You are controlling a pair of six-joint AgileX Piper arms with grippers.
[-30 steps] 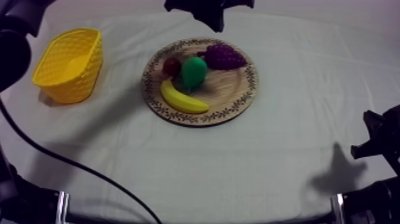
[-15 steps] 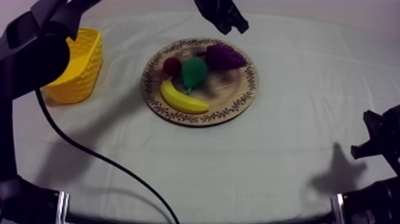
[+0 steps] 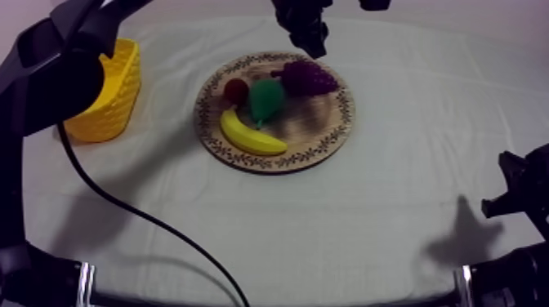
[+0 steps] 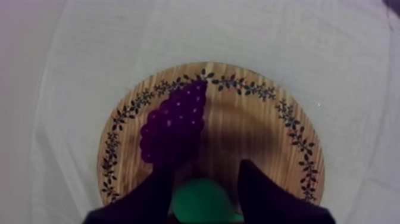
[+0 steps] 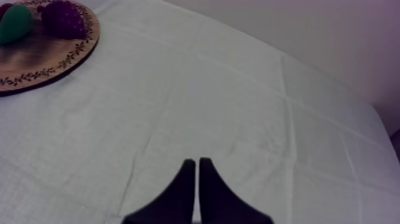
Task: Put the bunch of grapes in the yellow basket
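1. Top view first: over the last second the left arm has swung in from the upper left. Its left gripper now hangs just behind the purple bunch of grapes, a touch nearer than half a second ago.
2. The grapes haven't budged. They're lying on the far side of the round wooden board with a patterned rim, just beside the green pear. The small red fruit and the yellow banana are sitting where they were too.
3. Left wrist view shows the black fingers spread apart with nothing gripped. The pear peeks up between them and the grapes lie just ahead of the tips.
4. That arm now covers part of the yellow woven basket, which stays put at the left side of the table.
5. The right gripper is pinched together into a narrow wedge, parked over the grey-white cloth well apart from the board, same as before.
6. My read: it's still the approach, no grab yet. I reckon it needs to shift forward onto the grapes before dropping, or it'll nudge the pear.
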